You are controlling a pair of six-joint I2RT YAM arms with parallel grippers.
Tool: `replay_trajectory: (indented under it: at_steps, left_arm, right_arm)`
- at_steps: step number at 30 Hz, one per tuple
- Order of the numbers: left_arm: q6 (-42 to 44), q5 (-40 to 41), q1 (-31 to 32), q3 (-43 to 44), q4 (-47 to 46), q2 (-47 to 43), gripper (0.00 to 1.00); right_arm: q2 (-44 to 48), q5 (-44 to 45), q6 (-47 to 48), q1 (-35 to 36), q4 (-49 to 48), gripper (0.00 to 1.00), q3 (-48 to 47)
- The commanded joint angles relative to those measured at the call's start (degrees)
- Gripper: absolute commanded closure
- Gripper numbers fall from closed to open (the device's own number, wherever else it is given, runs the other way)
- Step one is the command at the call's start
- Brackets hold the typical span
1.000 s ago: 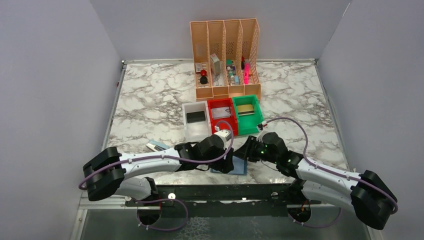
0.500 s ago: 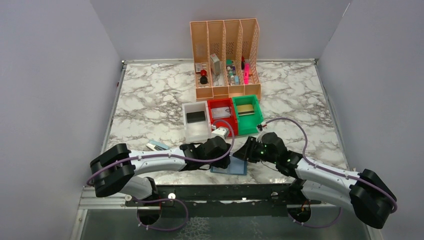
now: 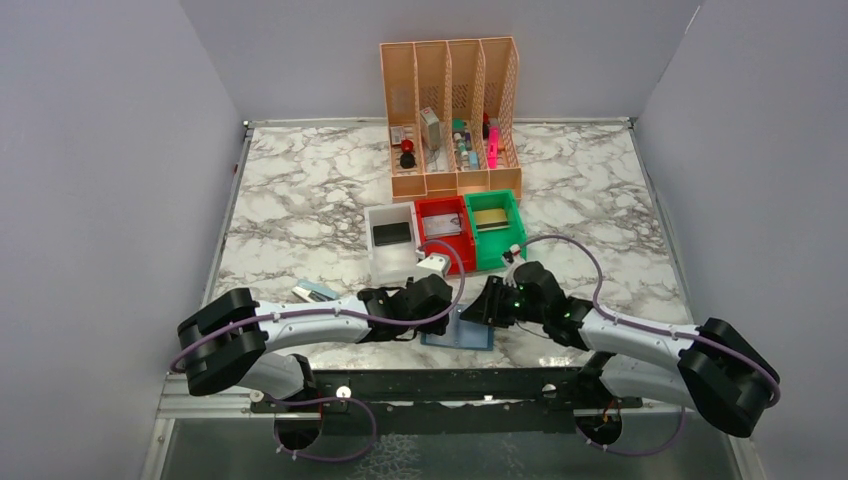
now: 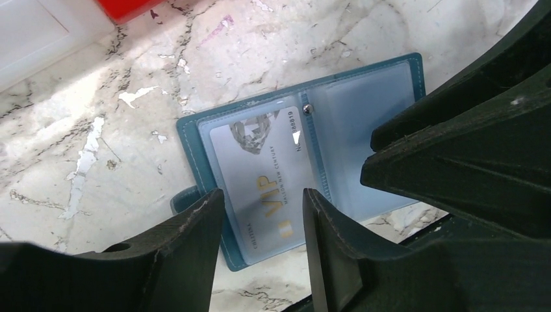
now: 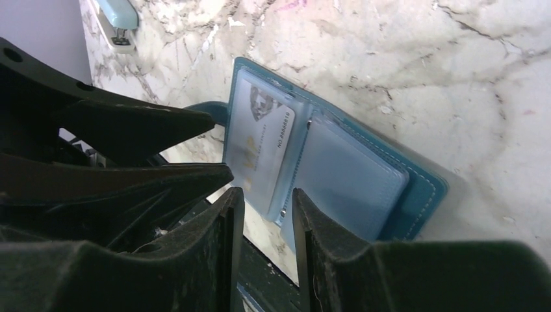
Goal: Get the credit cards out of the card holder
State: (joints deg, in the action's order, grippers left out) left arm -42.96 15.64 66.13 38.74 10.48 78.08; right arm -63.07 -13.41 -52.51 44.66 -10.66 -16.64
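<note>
Top external view: the card holder point(image 3: 470, 336) lies open on the marble table point(image 3: 300, 200) at lower centre of the frame. It is largely covered by the left gripper point(image 3: 447, 318) and the right gripper point(image 3: 480, 308), which meet nose to nose above it. The white bin point(image 3: 395, 270), red bin point(image 3: 445, 205), green bin point(image 3: 490, 255) and peach file organizer point(image 3: 450, 90) stand higher in the frame, apart from the work. With the two heads this close, a knock between them is the first hazard. Left wrist view: the holder lies flat, with a silvery-grey VIP card point(image 4: 263, 179) seated in the clear pocket at centre left. The pocket at centre right looks empty. The left gripper's fingers point(image 4: 188, 253) are spread and straddle the card's lower end, pinching nothing. If they closed here, they could seize pocket film or teal cover along with the card and lift the whole holder, or slip off the slick plastic. Right wrist view: the right gripper's fingers point(image 5: 221, 260) stand parted by a narrow gap over the holder's near edge, at the card's end and the spine. Whether they press on it cannot be told. If this arm does not pin the holder, a pull on the card would likely drag it across the table. The stapler point(image 5: 120, 19) at upper left is well apart.
</note>
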Motion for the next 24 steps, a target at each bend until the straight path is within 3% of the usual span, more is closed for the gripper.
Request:
replay_trajectory:
  at_steps: [1, 8, 24]
  left_arm:
    - [-0.7, 2.2, 0.2, -0.8, 0.8, -0.1, 0.50]
    - [-0.2, 1.6, 0.2, -0.7, 0.2, 1.4, 0.57]
    - [0.6, 0.9, 0.3, -1.6, 0.3, 2.8, 0.57]
  right_arm:
    - [-1.2, -2.4, 0.9, 0.1, -2.4, 0.64, -2.4]
    - [-3.9, -2.7, 0.5, 0.6, -3.2, 0.66, -3.3]
    - [-12.1, -1.8, -1.0, 3.1, -5.7, 0.70, -5.1]
